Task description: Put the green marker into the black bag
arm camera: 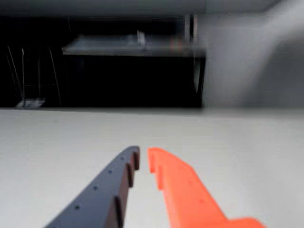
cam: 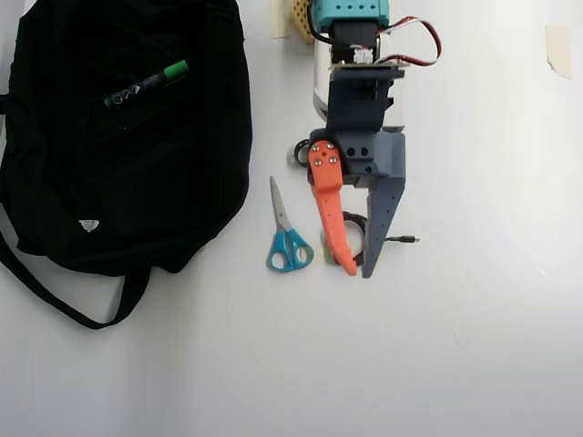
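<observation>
Already resting on the black bag (cam: 127, 164): green marker (cam: 146, 84), lying tilted on the upper part of the fabric in the overhead view, green cap toward the bag's right edge. Cannot tell whether tucked inside an opening or merely laid on top; no zip or mouth made out in the dark cloth, and the whole barrel in plain sight, so probably on rather than in. Judged as nearly done at best: marker at the bag, well apart from the arm, perhaps wanting a push inside if the uploader meant it fully stowed.

Well to the right of the bag, beyond the blue-handled scissors (cam: 287, 232): gripper (cam: 358, 271), pointing down the picture, away from the bag, orange and grey fingers close to meeting at the tips with only a narrow slit between them. Nothing held, as confirmed in the wrist view, where the gripper (arm camera: 143, 154) shows the same thin gap over bare white table (arm camera: 237, 142). Partly hidden beneath the fingers: a coiled black cable (cam: 401, 239), its plug end poking out on the side far from the bag.

Left to do, as a guess: little, unless the marker must go deeper.
</observation>
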Controlling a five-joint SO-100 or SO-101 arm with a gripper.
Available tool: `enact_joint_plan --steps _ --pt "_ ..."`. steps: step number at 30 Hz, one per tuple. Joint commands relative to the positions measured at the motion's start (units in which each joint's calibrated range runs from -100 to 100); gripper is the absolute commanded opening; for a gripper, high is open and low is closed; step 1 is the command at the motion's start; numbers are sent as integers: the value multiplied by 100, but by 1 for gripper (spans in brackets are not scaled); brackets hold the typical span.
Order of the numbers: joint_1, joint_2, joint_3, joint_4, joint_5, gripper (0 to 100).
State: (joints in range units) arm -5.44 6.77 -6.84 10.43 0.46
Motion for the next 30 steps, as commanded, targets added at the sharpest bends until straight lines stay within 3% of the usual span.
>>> enact_joint_plan --steps 1,6,30 --pt "-107 128 -448 -191 221 2" --pt "73 137 -358 -191 -513 2" --pt "252 12 226 -122 -450 2"
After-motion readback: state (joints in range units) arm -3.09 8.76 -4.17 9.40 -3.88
